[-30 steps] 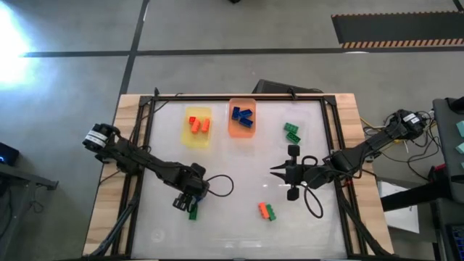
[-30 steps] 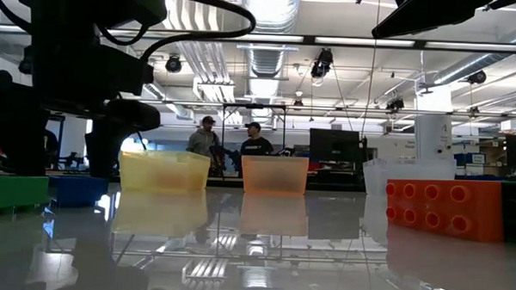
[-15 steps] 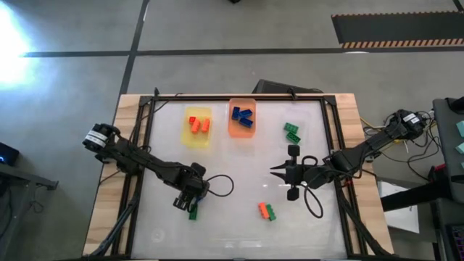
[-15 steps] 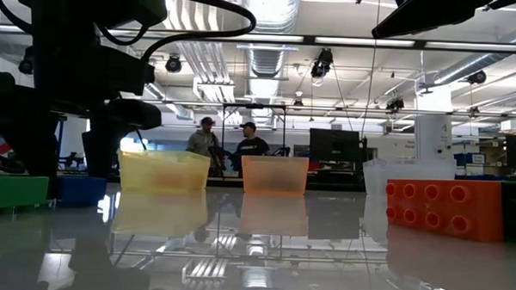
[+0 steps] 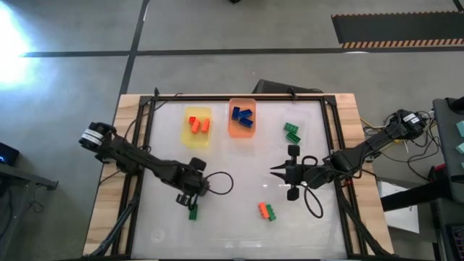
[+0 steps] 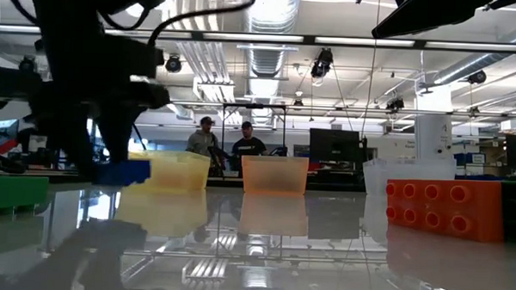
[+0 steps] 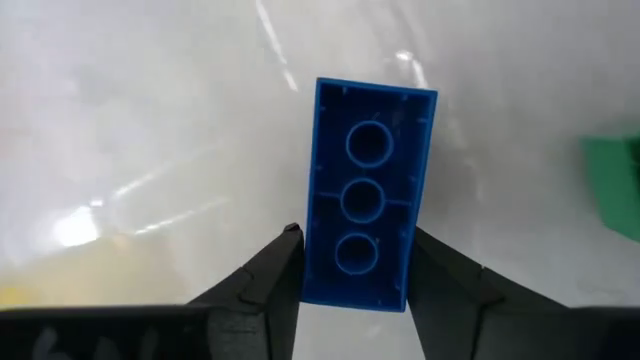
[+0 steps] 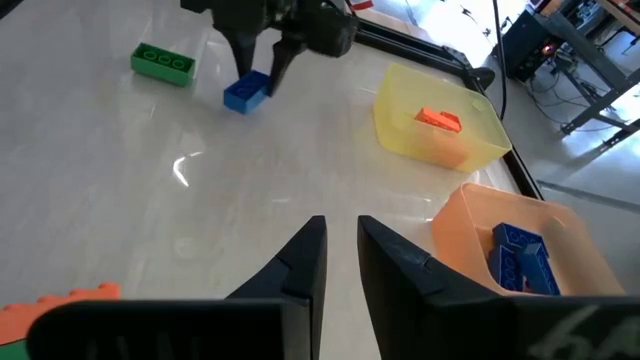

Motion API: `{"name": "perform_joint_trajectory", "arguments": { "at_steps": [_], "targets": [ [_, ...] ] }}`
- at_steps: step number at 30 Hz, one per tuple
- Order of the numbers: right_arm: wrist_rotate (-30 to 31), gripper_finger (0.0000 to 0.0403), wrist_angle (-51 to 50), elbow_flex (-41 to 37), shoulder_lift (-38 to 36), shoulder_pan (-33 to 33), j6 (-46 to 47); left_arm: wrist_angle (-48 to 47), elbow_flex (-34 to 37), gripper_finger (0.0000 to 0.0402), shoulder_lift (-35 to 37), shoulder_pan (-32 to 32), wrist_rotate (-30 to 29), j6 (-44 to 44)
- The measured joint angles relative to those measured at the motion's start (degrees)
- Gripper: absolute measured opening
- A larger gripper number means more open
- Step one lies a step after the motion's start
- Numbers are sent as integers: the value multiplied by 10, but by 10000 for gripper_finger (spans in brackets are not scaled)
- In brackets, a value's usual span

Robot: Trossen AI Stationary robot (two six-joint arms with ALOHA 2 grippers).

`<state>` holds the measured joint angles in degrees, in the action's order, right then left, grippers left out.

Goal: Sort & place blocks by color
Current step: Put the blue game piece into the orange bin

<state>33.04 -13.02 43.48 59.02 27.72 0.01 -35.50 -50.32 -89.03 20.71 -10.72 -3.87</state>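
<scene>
My left gripper stands at the table's near left, shut on a blue block, which also shows in the right wrist view and the low view. Just beside it a green block lies flat on the table. An orange and a green block lie together near the front edge. Orange blocks lie in the yellow tray, blue ones in the orange tray. My right gripper hangs shut over the table's right middle, holding nothing. My left gripper pinches the blue block's two long sides between its two fingers, near one end of the block. The fingers come steeply from above and lie across the block. The block's hollow underside faces the wrist camera. In the low view it hangs a little clear of the table.
Green blocks lie at the far right, in a clear tray. A black frame and cables run along the table's edges. People stand in the room beyond the table. Bare tabletop lies between the arms.
My left gripper has tipped a little and shut on the blue block. The block lay on the table beside the green one and now hangs just clear of it, shifted slightly toward the trays. My right arm has kept still.
</scene>
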Motion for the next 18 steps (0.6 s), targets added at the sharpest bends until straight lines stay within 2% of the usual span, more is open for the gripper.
{"name": "perform_joint_trajectory", "arguments": {
  "at_steps": [7,12,18],
  "targets": [
    [0,52,3,0,0,0,-1,48,-13,133,36,0,-79,-1],
    [0,52,43,-8,0,0,-24,166,-2,133,67,0,-110,-23],
    [-12,52,155,-37,9,0,-94,324,11,133,86,0,-133,-86]
  ]
}}
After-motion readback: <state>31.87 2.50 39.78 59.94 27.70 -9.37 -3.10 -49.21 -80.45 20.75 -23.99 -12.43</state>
